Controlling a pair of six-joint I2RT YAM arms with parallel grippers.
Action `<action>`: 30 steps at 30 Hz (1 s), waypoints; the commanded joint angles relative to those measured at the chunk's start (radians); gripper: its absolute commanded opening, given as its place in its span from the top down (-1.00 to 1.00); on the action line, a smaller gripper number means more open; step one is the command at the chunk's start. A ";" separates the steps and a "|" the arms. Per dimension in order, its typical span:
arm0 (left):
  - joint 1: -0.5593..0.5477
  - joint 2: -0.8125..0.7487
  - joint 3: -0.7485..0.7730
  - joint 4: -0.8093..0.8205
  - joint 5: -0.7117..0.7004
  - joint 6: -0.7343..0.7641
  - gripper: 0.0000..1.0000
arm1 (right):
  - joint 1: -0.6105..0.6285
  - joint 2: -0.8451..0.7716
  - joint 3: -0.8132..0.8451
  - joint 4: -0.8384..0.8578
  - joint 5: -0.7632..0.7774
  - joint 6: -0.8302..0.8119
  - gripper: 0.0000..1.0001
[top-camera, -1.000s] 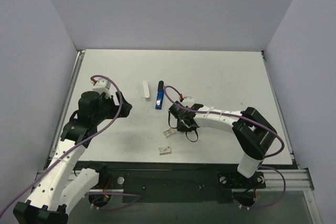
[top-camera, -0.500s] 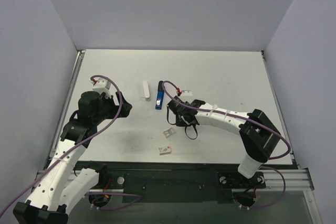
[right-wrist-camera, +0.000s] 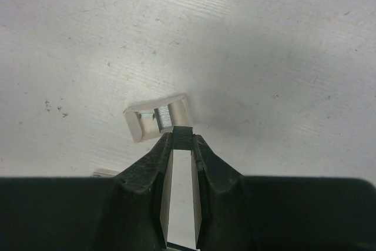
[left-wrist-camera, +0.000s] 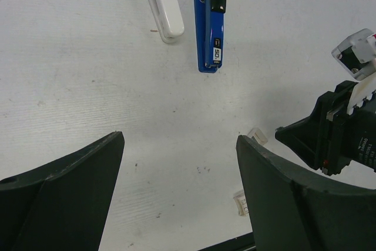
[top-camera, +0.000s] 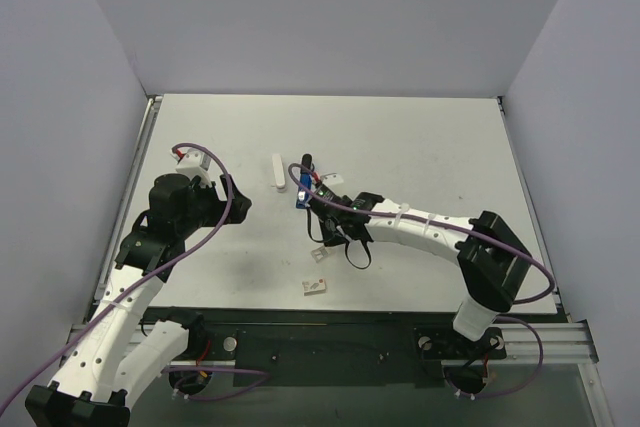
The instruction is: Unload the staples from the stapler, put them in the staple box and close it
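The blue stapler (top-camera: pixel 301 190) (left-wrist-camera: pixel 211 33) lies flat near the table's middle, black end pointing away. To its left lies a second stapler, a white one, apart from it. My right gripper (top-camera: pixel 324 235) (right-wrist-camera: pixel 183 139) hovers low just below the stapler, jaws shut. A small dark block shows between its tips; I cannot tell whether it is a separate thing. A white scrap (right-wrist-camera: pixel 158 117) (top-camera: pixel 320 254) lies right in front of those tips. My left gripper (top-camera: pixel 236 203) (left-wrist-camera: pixel 179 139) hangs wide open at the left, holding nothing.
A second white scrap with red marks (top-camera: pixel 314 287) (left-wrist-camera: pixel 239 202) lies close to the table's near edge. Purple cable loops off both arms. Grey walls close in the table (top-camera: pixel 420 147) on three sides.
My right gripper has moved up and to the left, closer to the stapler, staying shut. The left arm has not moved.
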 commanded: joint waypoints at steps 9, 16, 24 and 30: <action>0.008 -0.011 0.009 0.040 0.012 0.009 -0.76 | 0.040 0.075 0.066 0.014 -0.122 -0.160 0.88; 0.008 -0.009 0.009 0.040 0.011 0.011 -0.76 | 0.041 0.108 0.066 0.026 -0.157 -0.193 0.88; 0.008 -0.008 0.009 0.040 0.012 0.011 -0.76 | 0.041 0.129 0.063 0.045 -0.163 -0.195 0.88; 0.009 -0.008 0.009 0.039 0.011 0.011 -0.76 | 0.041 0.141 0.069 0.049 -0.166 -0.196 0.85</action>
